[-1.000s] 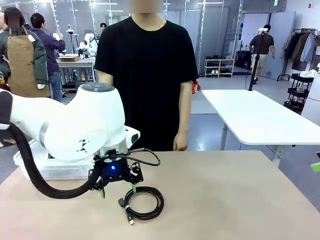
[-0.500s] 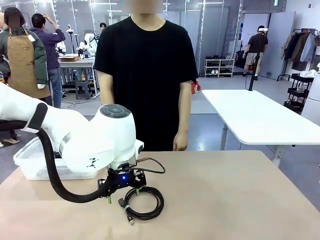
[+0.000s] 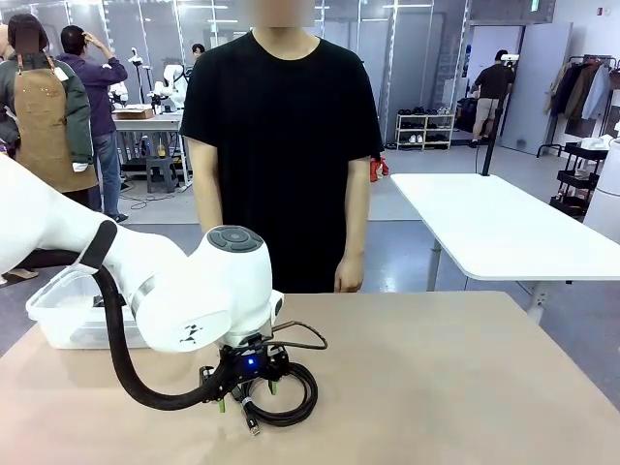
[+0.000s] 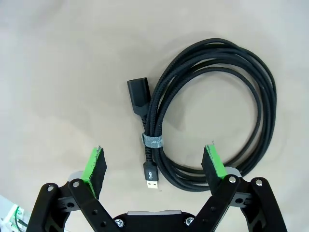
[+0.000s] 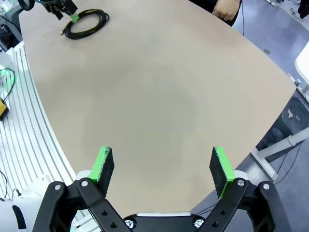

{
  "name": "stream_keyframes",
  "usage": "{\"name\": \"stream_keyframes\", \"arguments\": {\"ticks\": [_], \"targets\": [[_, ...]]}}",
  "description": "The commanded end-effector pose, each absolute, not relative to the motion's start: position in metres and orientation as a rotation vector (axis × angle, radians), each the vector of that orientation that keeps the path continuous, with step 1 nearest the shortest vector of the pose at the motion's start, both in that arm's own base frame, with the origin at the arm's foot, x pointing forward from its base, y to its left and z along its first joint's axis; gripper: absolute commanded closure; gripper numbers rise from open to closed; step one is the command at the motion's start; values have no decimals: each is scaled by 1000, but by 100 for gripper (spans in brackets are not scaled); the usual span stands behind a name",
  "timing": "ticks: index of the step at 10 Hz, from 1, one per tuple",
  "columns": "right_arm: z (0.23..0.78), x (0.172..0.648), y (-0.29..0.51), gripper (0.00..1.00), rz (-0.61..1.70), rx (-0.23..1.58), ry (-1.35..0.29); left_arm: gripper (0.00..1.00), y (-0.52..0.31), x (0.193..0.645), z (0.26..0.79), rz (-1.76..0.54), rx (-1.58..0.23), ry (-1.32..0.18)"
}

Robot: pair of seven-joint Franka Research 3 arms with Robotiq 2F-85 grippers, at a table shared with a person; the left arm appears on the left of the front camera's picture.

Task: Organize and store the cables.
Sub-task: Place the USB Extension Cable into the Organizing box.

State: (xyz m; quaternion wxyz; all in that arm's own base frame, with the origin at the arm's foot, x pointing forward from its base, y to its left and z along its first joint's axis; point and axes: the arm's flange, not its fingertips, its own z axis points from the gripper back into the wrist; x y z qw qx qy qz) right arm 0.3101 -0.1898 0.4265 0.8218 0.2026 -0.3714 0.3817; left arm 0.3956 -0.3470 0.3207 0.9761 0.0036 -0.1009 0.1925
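Observation:
One of the cables (image 3: pixel 286 418), a black cord wound in a round coil with a grey tie and two plug ends, lies on the tan table near its front left. My left gripper (image 3: pixel 247 395) is low over the coil's left side. In the left wrist view the left gripper (image 4: pixel 154 166) is open, and its green pads (image 4: pixel 94 164) stand on either side of the tied stretch of the cable (image 4: pixel 152 133) without touching it. My right gripper (image 5: pixel 162 166) is open over bare table, holding nothing. The cable (image 5: pixel 87 23) lies far from it.
A clear plastic bin (image 3: pixel 58 310) sits at the table's far left edge behind my left arm. A person in a black shirt (image 3: pixel 281 145) stands at the far side with hands down. A wide stretch of bare table (image 3: pixel 436 387) lies to the right.
My left arm has swung forward and come down, bringing its open gripper from above the coil's left edge to just over the cable. The cable has not moved.

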Motion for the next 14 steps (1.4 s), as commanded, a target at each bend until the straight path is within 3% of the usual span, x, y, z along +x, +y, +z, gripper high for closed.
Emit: {"name": "stream_keyframes", "arguments": {"ticks": [1, 3, 4, 5, 6, 7, 11, 14], "targets": [[426, 311, -191, 0, 823, 435, -798, 0, -356, 403, 306, 425, 10, -228], [426, 311, -191, 0, 823, 435, -798, 0, -355, 406, 303, 441, 6, -232], [426, 311, -191, 0, 823, 435, -798, 14, -356, 407, 302, 435, 24, -238], [426, 311, -191, 0, 823, 435, -798, 39, -357, 407, 302, 428, 34, -241], [426, 311, -191, 0, 823, 435, -798, 74, -356, 406, 303, 429, 34, -236], [426, 311, -191, 0, 823, 435, -798, 99, -355, 406, 303, 433, 32, -233], [426, 311, -191, 0, 823, 435, -798, 100, -358, 408, 304, 426, 26, -233], [426, 311, -191, 0, 823, 435, -798, 100, -350, 398, 338, 368, -21, -238]]}}
